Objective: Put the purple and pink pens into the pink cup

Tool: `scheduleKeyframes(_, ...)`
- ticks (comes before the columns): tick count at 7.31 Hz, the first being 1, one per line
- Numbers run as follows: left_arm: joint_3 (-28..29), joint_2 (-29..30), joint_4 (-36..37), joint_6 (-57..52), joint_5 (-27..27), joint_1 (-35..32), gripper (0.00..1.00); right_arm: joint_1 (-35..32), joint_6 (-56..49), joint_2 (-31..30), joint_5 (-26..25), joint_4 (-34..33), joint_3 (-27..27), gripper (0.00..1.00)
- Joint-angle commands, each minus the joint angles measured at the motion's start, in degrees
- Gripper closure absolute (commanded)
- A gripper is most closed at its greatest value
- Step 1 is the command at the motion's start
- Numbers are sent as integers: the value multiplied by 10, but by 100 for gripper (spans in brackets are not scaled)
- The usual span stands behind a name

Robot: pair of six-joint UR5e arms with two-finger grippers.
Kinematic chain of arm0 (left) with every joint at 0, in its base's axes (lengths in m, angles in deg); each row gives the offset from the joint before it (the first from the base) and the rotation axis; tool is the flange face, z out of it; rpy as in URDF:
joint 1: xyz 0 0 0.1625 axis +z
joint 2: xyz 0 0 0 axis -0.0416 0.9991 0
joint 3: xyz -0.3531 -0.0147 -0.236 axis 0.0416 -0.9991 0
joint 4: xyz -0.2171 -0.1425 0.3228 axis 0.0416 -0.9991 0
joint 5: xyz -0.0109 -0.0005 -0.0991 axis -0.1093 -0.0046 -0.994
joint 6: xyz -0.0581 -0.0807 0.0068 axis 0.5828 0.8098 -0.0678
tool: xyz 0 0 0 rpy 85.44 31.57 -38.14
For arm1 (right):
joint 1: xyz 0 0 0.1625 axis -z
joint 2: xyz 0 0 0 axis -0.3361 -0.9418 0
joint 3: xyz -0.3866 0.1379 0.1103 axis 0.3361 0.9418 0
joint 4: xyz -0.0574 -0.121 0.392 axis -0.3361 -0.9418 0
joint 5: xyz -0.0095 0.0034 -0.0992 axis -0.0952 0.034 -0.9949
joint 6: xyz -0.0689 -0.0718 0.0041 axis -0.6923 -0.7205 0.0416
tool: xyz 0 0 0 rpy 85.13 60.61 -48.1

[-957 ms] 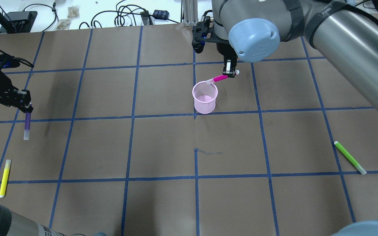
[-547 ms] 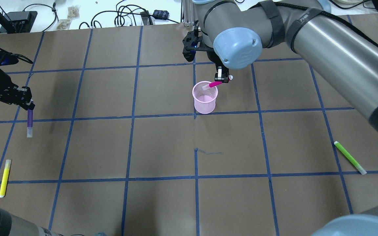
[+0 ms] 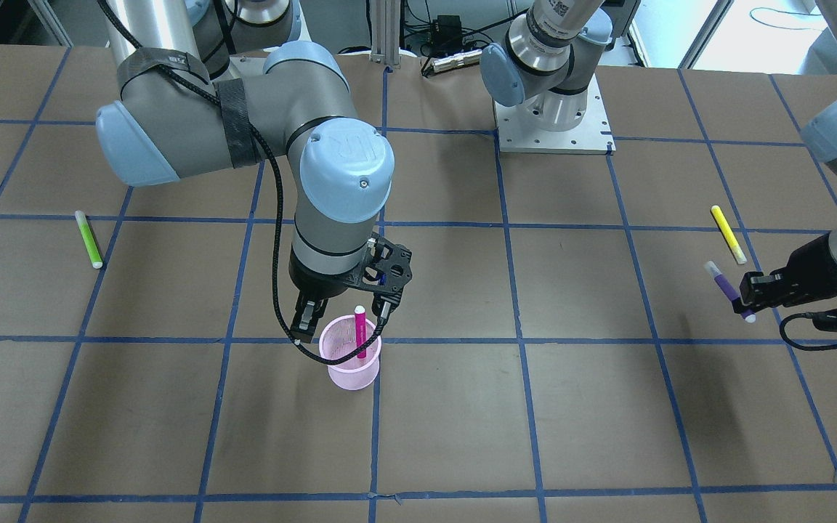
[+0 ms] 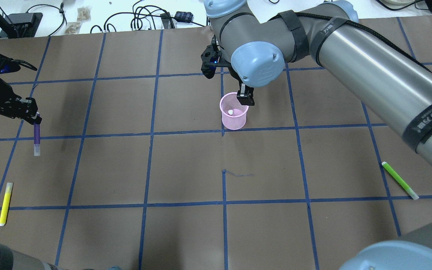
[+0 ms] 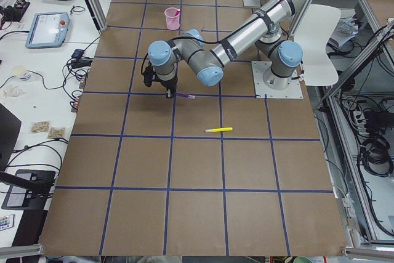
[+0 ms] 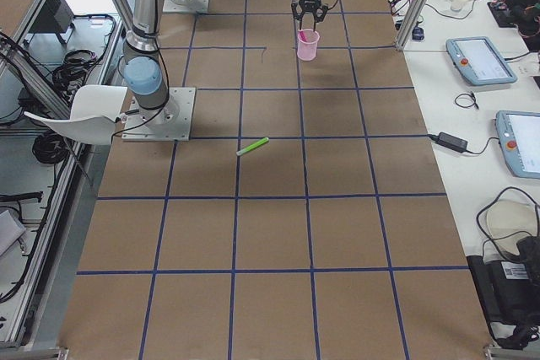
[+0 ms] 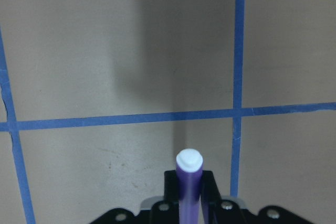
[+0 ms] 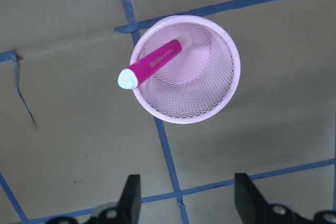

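The pink mesh cup (image 4: 234,120) stands upright near the table's middle. The pink pen (image 3: 360,330) is inside it, leaning on the rim with its white cap up, and it also shows in the right wrist view (image 8: 155,64). My right gripper (image 3: 344,316) hangs open just above the cup (image 8: 210,93), its fingers (image 8: 247,200) wide apart and holding nothing. My left gripper (image 4: 32,115) at the far left is shut on the purple pen (image 4: 36,137) and holds it above the table. That pen also shows in the left wrist view (image 7: 189,182), between the shut fingers.
A yellow pen (image 4: 5,204) lies near the front left of the table. A green pen (image 4: 399,180) lies at the right. Cables and small boxes (image 4: 144,18) lie beyond the table's far edge.
My right gripper moved left over the cup and let go of the pink pen, which dropped into the cup. My left gripper shifted slightly with the purple pen.
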Motion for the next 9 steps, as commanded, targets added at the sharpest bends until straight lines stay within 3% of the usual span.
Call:
scheduleKeyframes(1,-1,-25,1,2,-26,-9,100,12,-3,-4,2,2,16,0)
scheduleKeyframes(3,4,-63,12,28,-25,-61,100,57,14,-50,6,3,31,0)
scheduleKeyframes(4,6,-79,32,32,-26,-90,100,97,60,-88,32,3,31,0)
scheduleKeyframes(5,6,-88,94,41,-40,-129,100,134,125,-114,74,6,25,0)
scheduleKeyframes(9,0,-102,221,191,-42,-256,100,176,449,-176,103,89,8,1)
